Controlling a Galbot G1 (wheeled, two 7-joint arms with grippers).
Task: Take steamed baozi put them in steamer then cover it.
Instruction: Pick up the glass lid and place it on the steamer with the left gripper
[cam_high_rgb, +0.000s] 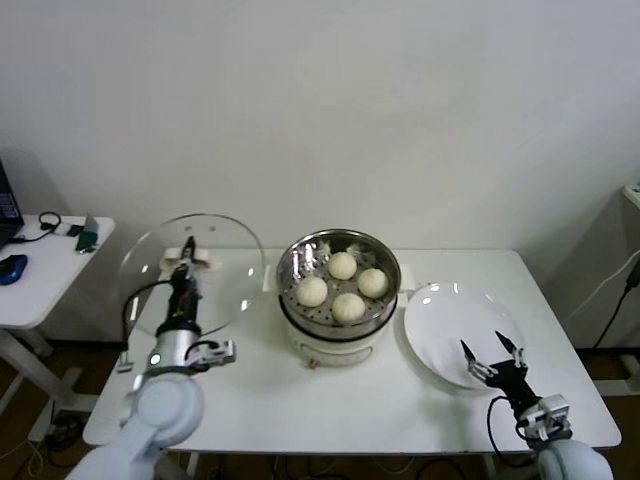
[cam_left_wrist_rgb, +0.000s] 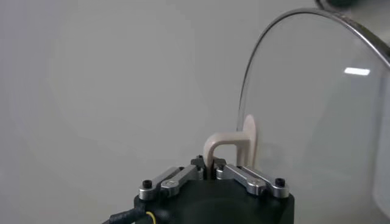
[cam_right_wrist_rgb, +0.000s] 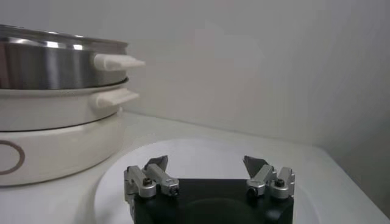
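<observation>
A: What colours are the baozi (cam_high_rgb: 342, 281) and the steamer (cam_high_rgb: 338, 296)?
B: Cream-white buns; shiny steel basket, perforated, on a white base.
A: The cover (cam_high_rgb: 192, 274)?
B: Clear glass, pale handle.

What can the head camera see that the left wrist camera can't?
Only the head view shows the four steamed baozi sitting in the steamer, the bare white plate on the table, and the right gripper open above the plate's near edge.

Only the left wrist view shows, up close, the pale handle pinched in the left gripper.

Both show the cover, held roughly level by the left gripper, off the steamer.
</observation>
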